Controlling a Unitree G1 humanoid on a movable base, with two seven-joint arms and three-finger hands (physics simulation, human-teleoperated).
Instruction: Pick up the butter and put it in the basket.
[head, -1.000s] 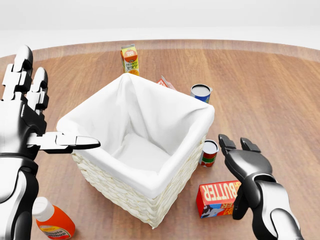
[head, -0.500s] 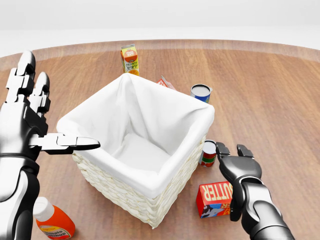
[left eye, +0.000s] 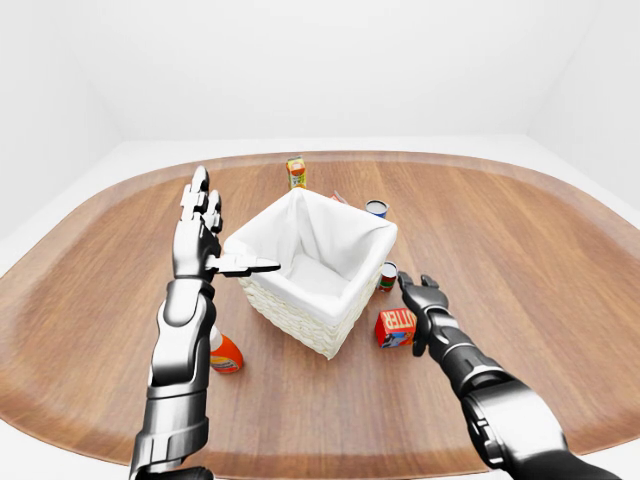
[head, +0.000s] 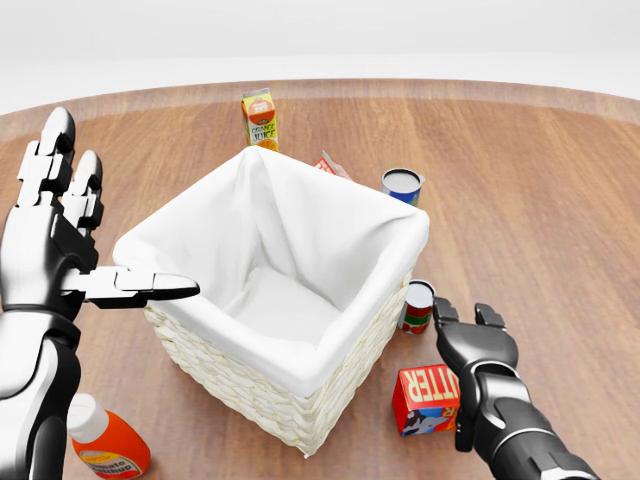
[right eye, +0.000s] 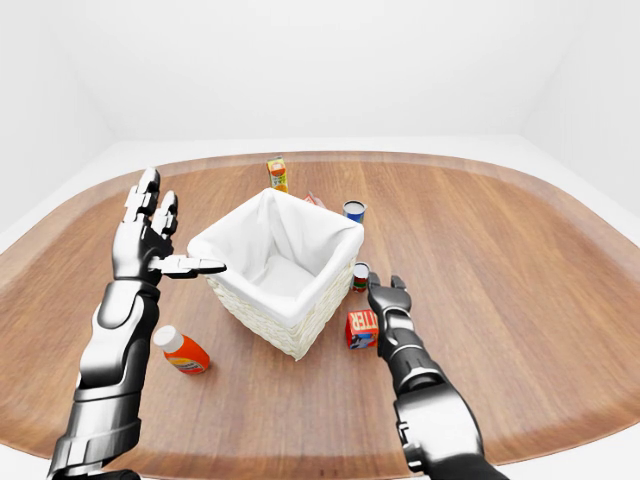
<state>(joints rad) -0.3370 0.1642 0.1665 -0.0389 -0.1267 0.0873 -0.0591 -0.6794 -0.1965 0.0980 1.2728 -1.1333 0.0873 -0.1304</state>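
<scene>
Wooden table (head: 540, 190) carries 1 lined basket (head: 280, 290), 2 cans, 1 juice carton (head: 259, 118), 1 orange bottle (head: 108, 443). Butter (head: 426, 398) lies beside the basket, right hand (head: 474, 352) unclenched alongside; left hand (head: 55, 240) splayed, empty.

Big oval wooden table (left eye: 560, 300) w/ rounded edge, warm red-brown planks, grain running roughly front-back in the eye views; slightly paler rim band round the far edge. Fills most of each view. Room around it plain white: white floor (left eye: 90, 180) visible beyond table top edge, white walls (left eye: 320, 70) meeting at soft corners left & right, no visible windows or other furniture. Light even, diffuse, only faint soft shadows on the wood.
</scene>
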